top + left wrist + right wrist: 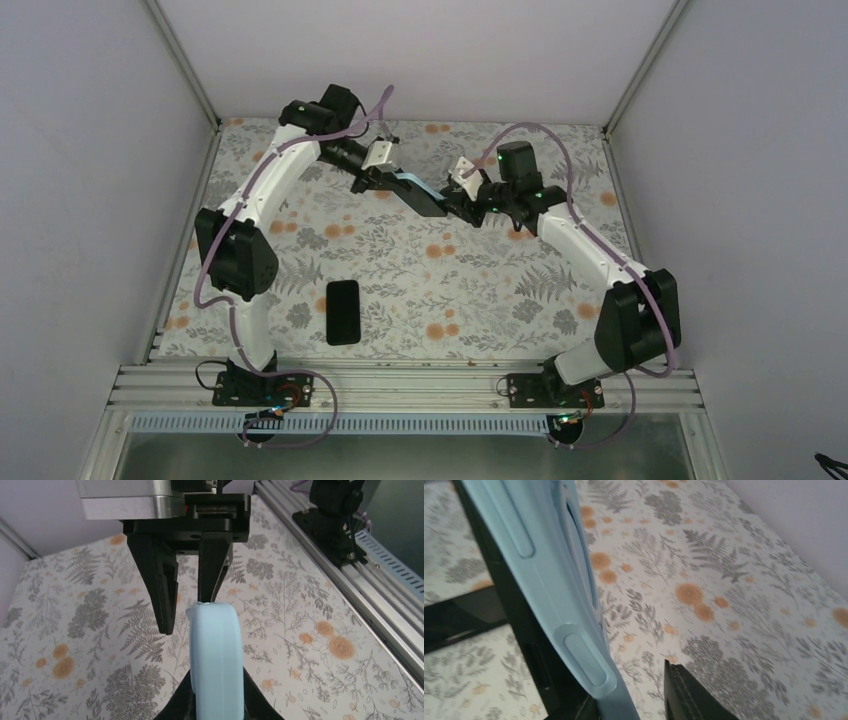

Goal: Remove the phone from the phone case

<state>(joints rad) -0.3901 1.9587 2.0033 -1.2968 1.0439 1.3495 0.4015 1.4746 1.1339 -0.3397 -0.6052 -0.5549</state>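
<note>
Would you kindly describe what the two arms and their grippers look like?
Both the left arm and right arm have white links, black joints with small green lights, and a lilac cable alongside. The left gripper and right gripper carry a silvery block and two black tapered fingers.

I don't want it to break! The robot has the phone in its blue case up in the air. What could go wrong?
The case hangs above the table, so a slip could drop the phone and crack it. The left gripper meets only the case's very end, so it might slide off.
</note>
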